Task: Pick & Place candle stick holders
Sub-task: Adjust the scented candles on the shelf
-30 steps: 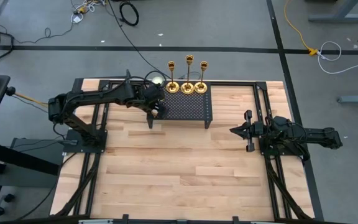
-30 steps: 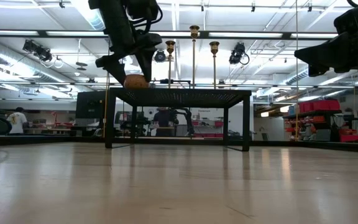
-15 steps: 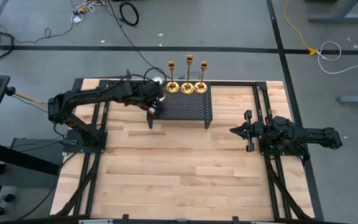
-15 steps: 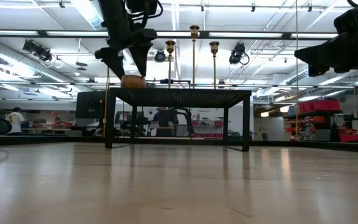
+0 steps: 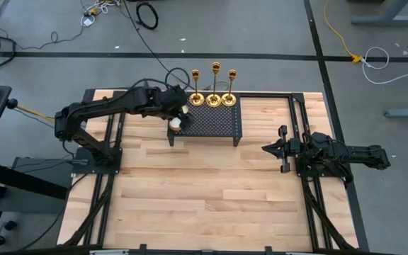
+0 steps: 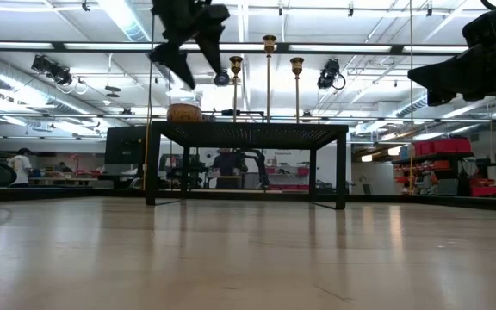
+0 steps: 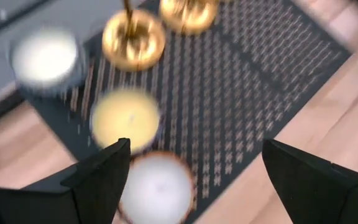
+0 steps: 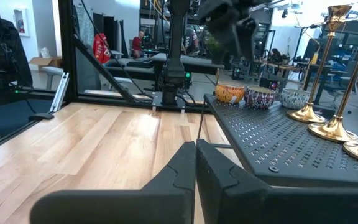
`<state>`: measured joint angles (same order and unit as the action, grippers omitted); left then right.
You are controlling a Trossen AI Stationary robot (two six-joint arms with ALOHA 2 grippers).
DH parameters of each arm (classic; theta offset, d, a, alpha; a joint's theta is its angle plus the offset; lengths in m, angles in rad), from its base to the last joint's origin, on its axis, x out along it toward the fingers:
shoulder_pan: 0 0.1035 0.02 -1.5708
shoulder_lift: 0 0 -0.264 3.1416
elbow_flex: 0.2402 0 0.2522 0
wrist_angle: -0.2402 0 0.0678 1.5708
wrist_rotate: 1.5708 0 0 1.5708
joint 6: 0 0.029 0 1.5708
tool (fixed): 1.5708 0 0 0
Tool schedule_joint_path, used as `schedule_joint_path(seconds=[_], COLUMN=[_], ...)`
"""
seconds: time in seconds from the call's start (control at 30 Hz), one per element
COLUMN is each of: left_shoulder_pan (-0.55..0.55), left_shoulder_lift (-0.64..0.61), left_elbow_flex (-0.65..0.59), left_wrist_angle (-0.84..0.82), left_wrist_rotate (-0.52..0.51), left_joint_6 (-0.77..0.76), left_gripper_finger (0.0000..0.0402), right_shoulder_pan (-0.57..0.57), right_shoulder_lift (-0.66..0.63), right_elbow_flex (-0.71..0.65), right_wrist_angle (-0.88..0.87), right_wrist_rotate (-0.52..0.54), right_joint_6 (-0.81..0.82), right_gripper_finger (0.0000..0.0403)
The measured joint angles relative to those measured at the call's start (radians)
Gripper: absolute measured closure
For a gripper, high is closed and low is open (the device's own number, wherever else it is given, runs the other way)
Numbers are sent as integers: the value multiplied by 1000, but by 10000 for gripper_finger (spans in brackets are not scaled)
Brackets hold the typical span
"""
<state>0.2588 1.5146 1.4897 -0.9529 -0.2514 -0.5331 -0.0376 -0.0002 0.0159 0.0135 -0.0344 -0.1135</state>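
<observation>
Three gold candle stick holders (image 5: 213, 100) stand by their round bases in a row along the far edge of a black mesh rack (image 5: 214, 124). Their stems rise above the rack in the low view (image 6: 269, 77), and their bases show in the right wrist view (image 8: 337, 127). My left gripper (image 5: 174, 113) is open and empty in the air above the rack's left end (image 6: 188, 43). In its wrist view (image 7: 197, 162) two gold bases (image 7: 133, 38) lie ahead. My right gripper (image 5: 271, 149) is shut and empty to the right of the rack (image 8: 196, 155).
Three small candle tins sit on the rack's left end: one white (image 7: 45, 56), one yellow (image 7: 126, 118), and one white with an orange rim (image 7: 157, 193). They also show in the right wrist view (image 8: 260, 96). Bare wooden table (image 5: 204, 184) lies on the rack's near side.
My left gripper has risen from the candle tin at the rack's left end and now hangs well above it. The tin stays on the rack. The candle stick holders have not moved.
</observation>
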Motion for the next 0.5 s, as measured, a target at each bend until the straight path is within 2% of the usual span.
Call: schedule_joint_path(seconds=[0.17, 0.5], left_shoulder_pan=[0, 30], left_shoulder_lift=[0, 25], left_elbow_flex=[12, 8], left_wrist_angle=[101, 116], left_wrist_rotate=[23, 54], left_joint_6=[188, 394], left_gripper_finger=[40, 91], right_shoulder_pan=[0, 0], right_shoulder_lift=[0, 0], right_elbow_flex=[0, 0], right_wrist_angle=[0, 0], right_wrist_rotate=[0, 0], right_joint_6=[0, 0], right_gripper_finger=[389, 389])
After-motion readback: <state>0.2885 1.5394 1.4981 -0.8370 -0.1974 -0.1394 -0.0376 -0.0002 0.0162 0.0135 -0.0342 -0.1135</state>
